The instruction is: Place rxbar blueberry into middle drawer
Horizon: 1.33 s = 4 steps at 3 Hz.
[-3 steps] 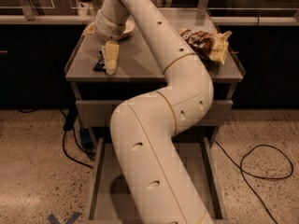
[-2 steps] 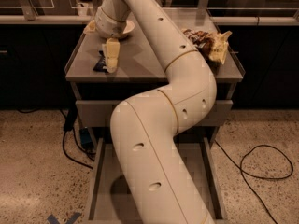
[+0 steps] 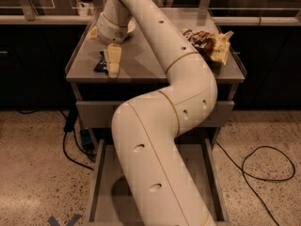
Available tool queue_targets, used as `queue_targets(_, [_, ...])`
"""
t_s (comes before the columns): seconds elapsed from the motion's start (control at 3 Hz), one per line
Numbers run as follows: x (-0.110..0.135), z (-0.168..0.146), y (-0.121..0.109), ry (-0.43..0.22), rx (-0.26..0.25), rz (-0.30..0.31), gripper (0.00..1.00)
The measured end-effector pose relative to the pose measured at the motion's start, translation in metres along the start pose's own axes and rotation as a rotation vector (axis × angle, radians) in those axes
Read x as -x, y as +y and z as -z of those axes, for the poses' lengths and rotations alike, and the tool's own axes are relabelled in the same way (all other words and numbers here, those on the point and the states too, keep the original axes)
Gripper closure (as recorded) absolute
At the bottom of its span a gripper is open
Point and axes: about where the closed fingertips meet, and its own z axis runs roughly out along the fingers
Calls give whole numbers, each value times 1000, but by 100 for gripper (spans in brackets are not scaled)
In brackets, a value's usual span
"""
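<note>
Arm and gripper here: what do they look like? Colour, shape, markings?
Arm: glossy cream-white, thick rounded tubular segments, thin tan seam rings at joints, small dark oval holes along the shells. No external cables visible. Gripper, above the cabinet top left side: same pale cream.

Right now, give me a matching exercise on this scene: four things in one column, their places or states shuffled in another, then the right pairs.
1. dark navy flat snack bar
2. brown-and-yellow crinkled chip bag
3. pale wide drawer
4. black looped cable

A. on the floor, right of the cabinet
B. pulled open, below the arm
C. right side of the countertop
D. left front of the countertop, beside the cream gripper

Pairs: 1-D, 2-C, 3-B, 4-A
</note>
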Motion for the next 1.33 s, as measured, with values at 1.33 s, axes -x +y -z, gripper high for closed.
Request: queue_targets(1.33, [-12, -10, -10, 12, -31, -32, 0])
